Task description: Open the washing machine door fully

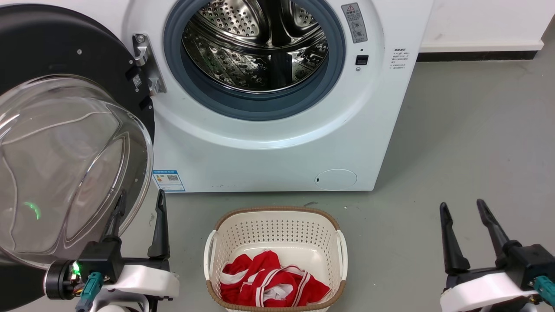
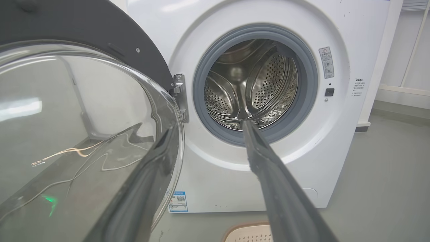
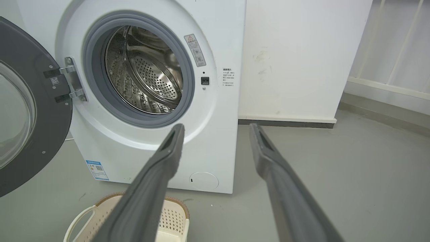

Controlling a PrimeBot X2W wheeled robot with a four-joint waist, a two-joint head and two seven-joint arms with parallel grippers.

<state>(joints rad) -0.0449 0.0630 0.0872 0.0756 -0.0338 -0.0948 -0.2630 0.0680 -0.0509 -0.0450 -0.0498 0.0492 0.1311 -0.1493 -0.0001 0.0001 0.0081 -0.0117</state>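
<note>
One machine (image 1: 277, 164), one door (image 1: 52, 47): swung out on its hinge at the machine's left, leaving the drum (image 1: 256, 43) exposed. My left gripper (image 1: 141, 195) has its jaws spread. One finger is seen through the door's glass bowl (image 1: 65, 164), one beside it; contact cannot be told. My right gripper (image 1: 462, 203), off the machine's right front corner: jaws spread, empty. One basket (image 1: 277, 211) before the machine, holding one heap of red cloth (image 1: 269, 281).

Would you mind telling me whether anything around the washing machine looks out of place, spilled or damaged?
Nothing stands out. The washing machine door hangs open on its hinge, the drum looks empty, and the basket stands upright with red clothing inside. I see no spill or damage.
</note>
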